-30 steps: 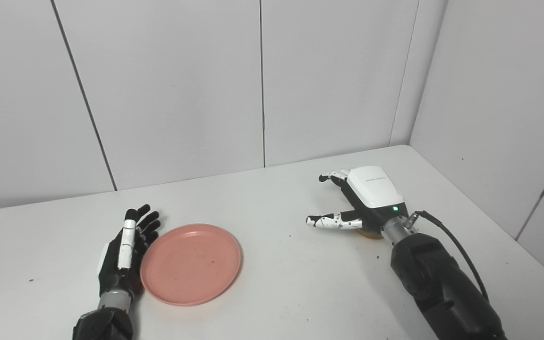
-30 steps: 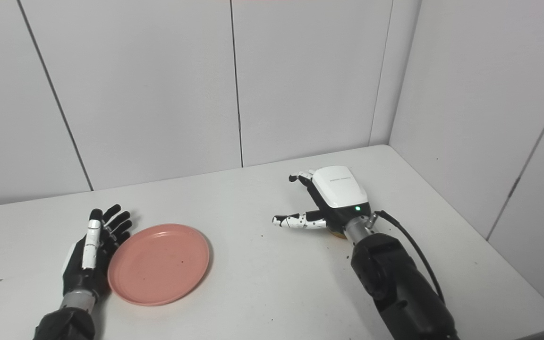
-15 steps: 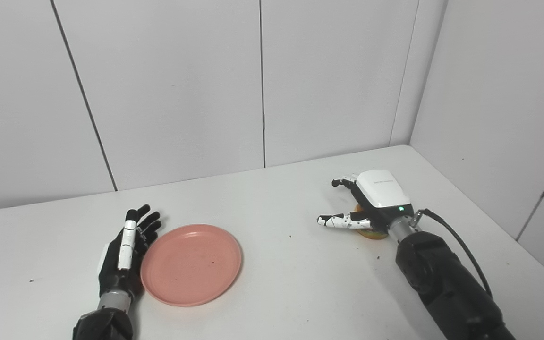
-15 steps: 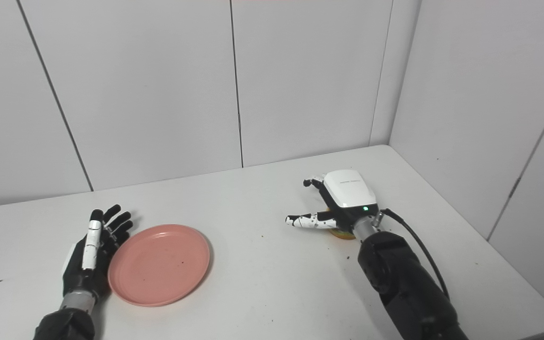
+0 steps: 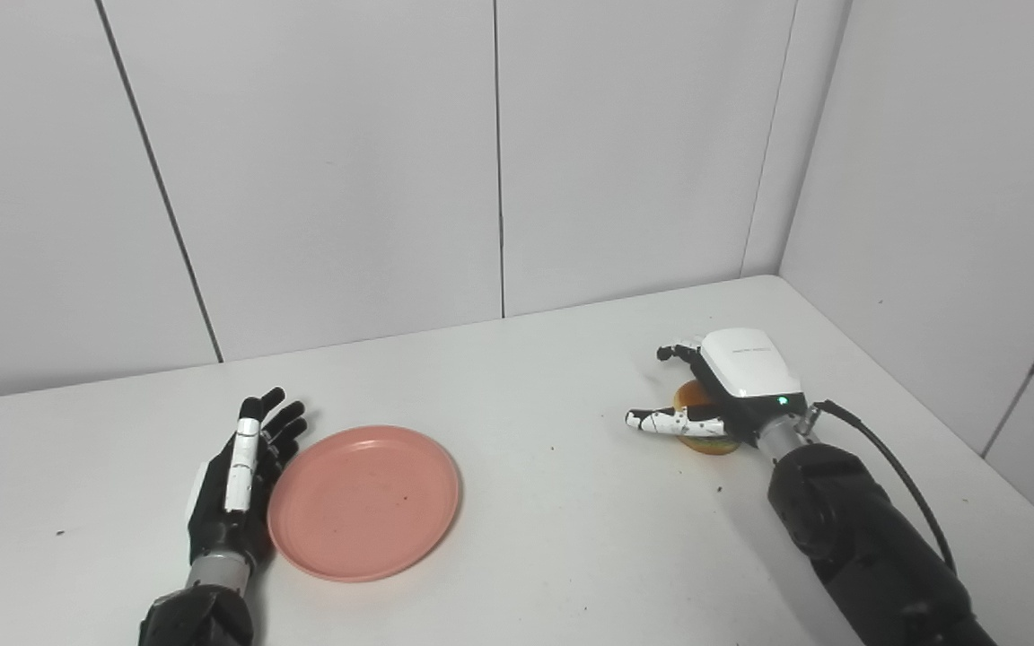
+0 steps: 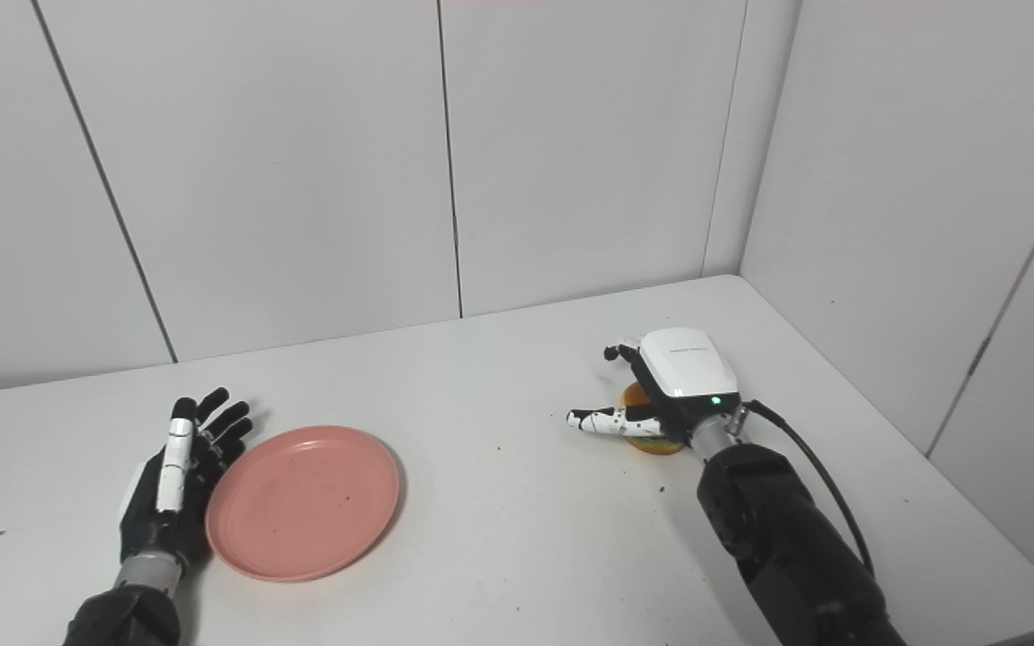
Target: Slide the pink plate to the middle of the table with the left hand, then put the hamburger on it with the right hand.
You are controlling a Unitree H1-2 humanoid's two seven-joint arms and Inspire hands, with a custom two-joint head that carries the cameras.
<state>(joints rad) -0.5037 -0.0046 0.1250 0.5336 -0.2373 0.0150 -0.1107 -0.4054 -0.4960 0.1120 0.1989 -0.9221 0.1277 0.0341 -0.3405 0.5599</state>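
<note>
Pink plate (image 5: 363, 503) flat, left hand (image 5: 234, 489) beside — fingers spread, right hand (image 5: 732, 390) open over hamburger (image 5: 702, 435).

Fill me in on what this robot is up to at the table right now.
The left hand lies open on the white table, flat against the left rim of the pink plate, which sits left of the table's middle. On the right side, the right hand hovers over the hamburger with fingers spread around it, not closed. The burger sits on the table and the plate is empty.
</note>
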